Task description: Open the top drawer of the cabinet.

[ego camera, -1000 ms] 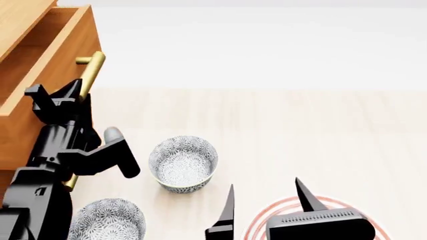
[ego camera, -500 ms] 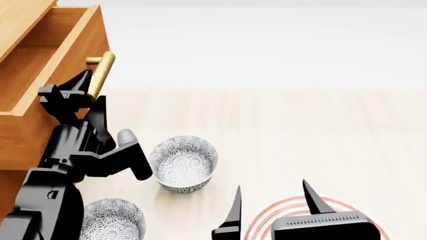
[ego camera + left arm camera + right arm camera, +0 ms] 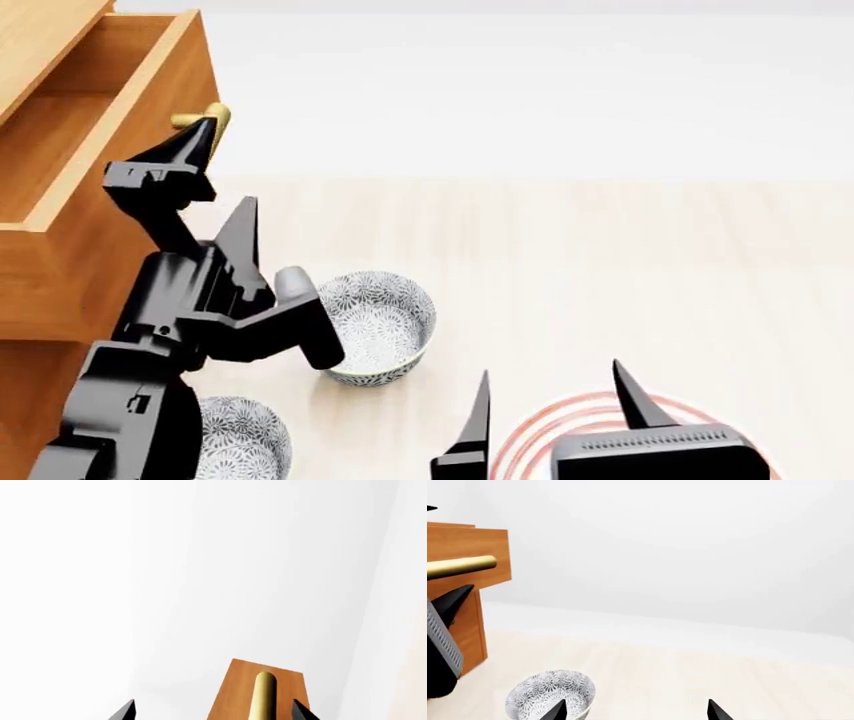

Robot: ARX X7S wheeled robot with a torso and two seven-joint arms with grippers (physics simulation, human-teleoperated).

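Note:
The cabinet stands at the left of the head view. Its top drawer is pulled out, with the hollow inside showing. My left gripper is open at the drawer's front, and one finger covers most of the brass handle. In the left wrist view the handle runs up the drawer front between the spread tips of the left gripper, near one tip and not pinched. My right gripper hangs open and holds nothing.
One patterned bowl sits on the pale table beside my left forearm, and another is half hidden under it. A red-ringed plate lies below the right gripper. The right wrist view shows the drawer front, handle and a bowl.
The drawer slid out a little further, then stopped. My left gripper has spread wider and moved right, away from the drawer front. The right gripper drifted slightly right.

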